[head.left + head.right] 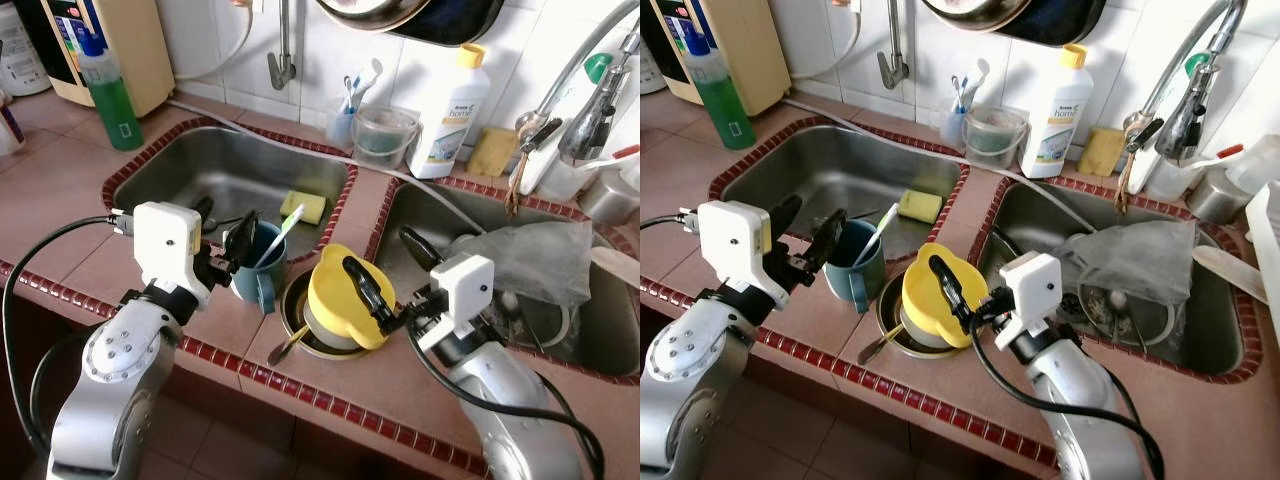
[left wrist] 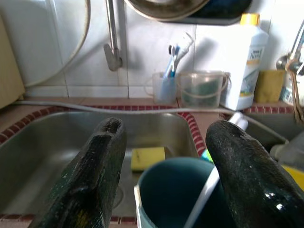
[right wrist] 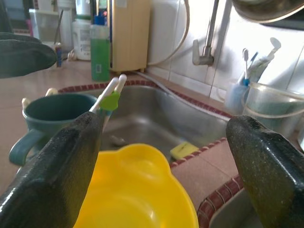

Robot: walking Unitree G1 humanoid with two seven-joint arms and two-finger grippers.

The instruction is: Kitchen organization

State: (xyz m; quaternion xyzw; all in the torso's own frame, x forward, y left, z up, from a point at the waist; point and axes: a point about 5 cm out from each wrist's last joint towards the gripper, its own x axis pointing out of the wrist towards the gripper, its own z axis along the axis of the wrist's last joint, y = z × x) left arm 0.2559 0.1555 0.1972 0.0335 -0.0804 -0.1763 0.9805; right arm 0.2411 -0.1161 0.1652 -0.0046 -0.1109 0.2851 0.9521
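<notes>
Two stainless steel sink basins sit in the tiled counter, the left basin (image 1: 200, 170) and the right basin (image 1: 440, 230). There is one teal plastic mug (image 1: 258, 268), one yellow plastic jug-shaped container (image 1: 335, 297), two yellow sponges (image 1: 303, 207) and one green liquid bottle (image 1: 110, 95). One white detergent bottle with a yellow cap (image 1: 450, 115), one clear plastic tub (image 1: 384, 136) and two silver taps, a wall tap (image 1: 281, 60) and a curved tap (image 1: 585, 75), complete the count.
</notes>
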